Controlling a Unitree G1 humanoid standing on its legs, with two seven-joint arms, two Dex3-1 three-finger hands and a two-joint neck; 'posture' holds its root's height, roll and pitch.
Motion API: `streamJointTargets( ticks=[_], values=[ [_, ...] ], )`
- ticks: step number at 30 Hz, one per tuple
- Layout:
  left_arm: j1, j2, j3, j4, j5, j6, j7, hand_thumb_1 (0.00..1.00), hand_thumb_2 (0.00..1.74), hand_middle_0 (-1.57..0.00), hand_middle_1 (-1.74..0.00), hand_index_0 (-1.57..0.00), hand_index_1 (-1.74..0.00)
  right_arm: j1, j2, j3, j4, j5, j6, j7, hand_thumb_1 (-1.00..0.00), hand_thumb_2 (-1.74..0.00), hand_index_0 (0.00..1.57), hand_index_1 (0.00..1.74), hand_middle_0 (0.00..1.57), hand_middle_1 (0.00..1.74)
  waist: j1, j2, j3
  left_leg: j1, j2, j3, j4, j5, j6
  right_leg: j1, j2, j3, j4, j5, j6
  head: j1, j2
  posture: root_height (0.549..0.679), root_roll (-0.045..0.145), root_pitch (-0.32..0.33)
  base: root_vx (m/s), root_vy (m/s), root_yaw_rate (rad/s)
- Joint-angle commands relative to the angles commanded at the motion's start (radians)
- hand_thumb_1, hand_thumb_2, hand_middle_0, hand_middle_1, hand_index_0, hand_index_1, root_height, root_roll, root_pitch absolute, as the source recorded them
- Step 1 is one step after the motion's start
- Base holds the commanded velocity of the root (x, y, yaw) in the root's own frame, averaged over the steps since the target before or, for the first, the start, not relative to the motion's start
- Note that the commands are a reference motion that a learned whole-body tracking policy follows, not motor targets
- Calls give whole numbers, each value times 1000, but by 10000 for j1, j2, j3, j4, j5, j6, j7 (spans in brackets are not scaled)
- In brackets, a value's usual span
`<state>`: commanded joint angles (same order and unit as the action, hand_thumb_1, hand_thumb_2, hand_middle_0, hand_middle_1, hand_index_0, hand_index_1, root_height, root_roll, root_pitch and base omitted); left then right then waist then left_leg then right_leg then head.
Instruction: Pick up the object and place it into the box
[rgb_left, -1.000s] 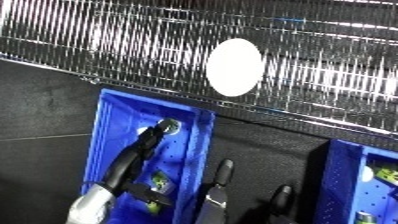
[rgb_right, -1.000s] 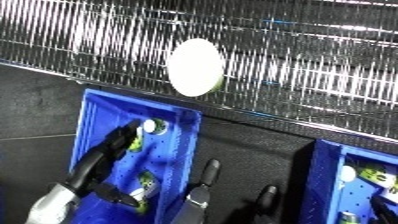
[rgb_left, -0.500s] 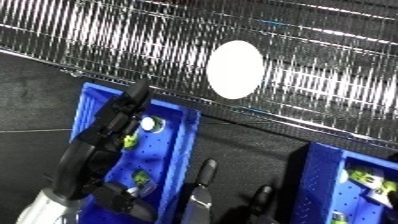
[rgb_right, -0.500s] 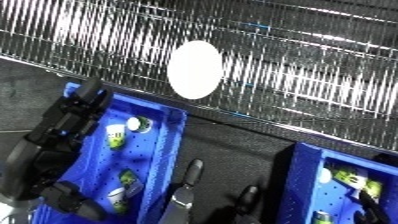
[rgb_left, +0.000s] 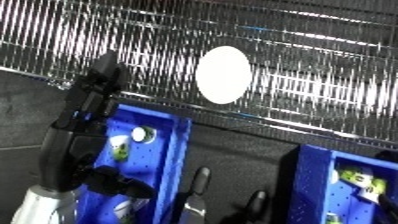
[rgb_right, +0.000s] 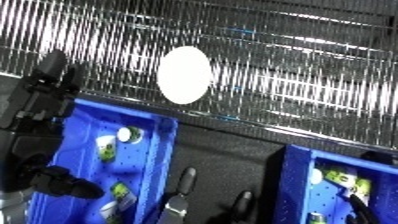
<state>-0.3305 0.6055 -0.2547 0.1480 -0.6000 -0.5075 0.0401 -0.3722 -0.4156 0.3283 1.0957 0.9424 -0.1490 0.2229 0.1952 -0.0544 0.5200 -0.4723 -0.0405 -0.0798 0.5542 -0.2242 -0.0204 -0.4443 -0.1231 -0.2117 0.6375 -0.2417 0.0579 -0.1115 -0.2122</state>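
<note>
**Left hand raised over left bin, grip unreadable**

Left hand (rgb_left: 93, 107) sits high over the far-left edge of the left blue bin (rgb_left: 173, 150), dark and blurred; cannot tell whether it holds anything. Right hand (rgb_left: 197, 192) shows only as dark fingers low between the bins, straight and relaxed, holding nothing. Task object not identifiable.

Step judged: drawing the left hand up and away from the left bin. To do it well, bring the hand up above the bin walls, clear of the near rim.

Left bin holds a small white round item (rgb_left: 139, 134) and a green-white piece (rgb_left: 120, 147) near its far end. Right blue bin (rgb_right: 302, 170) at the worktop's right edge holds green-white pieces (rgb_right: 342, 177) too. Metal grating (rgb_left: 293, 65) runs behind.
</note>
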Motion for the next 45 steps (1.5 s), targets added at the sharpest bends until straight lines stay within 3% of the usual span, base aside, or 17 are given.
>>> streamJointTargets(
  ticks=[7,14,32,45],
  values=[
    [-528,-369,-1,1072,708,-293,726,0,0,0,0,0,0,-168,11,193,-179,-206,167,94,0,0,0,0,0,0,-323,-201,0,-264,157,195,327,-117,16,-311,178,249,176,9,5,-673,615,647,20,99,6,40,-174],
    [-1052,-530,-174,1909,1252,-350,1276,0,0,0,0,0,0,-247,-36,355,-340,-340,252,236,0,0,0,0,0,0,-612,-348,0,-486,300,343,550,-206,11,-594,279,425,341,4,36,-1212,963,644,14,108,1,37,-127],
    [-2516,-1008,-678,4041,1502,65,1635,0,0,0,0,0,0,-725,80,874,-1069,-460,606,-182,0,0,0,0,0,0,-1160,-766,0,-1025,600,500,930,-343,-42,-1182,510,626,620,22,101,-2099,1401,639,1,138,1,16,-67],
    [-3633,-1211,-894,5395,1256,433,1403,0,0,0,0,0,0,-863,155,1142,-1545,-318,612,-495,0,0,0,0,0,0,-1540,-1079,0,-1323,796,592,996,-404,-73,-1474,674,727,541,122,171,-2389,1731,638,-8,164,-4,7,-50]
  ],
)
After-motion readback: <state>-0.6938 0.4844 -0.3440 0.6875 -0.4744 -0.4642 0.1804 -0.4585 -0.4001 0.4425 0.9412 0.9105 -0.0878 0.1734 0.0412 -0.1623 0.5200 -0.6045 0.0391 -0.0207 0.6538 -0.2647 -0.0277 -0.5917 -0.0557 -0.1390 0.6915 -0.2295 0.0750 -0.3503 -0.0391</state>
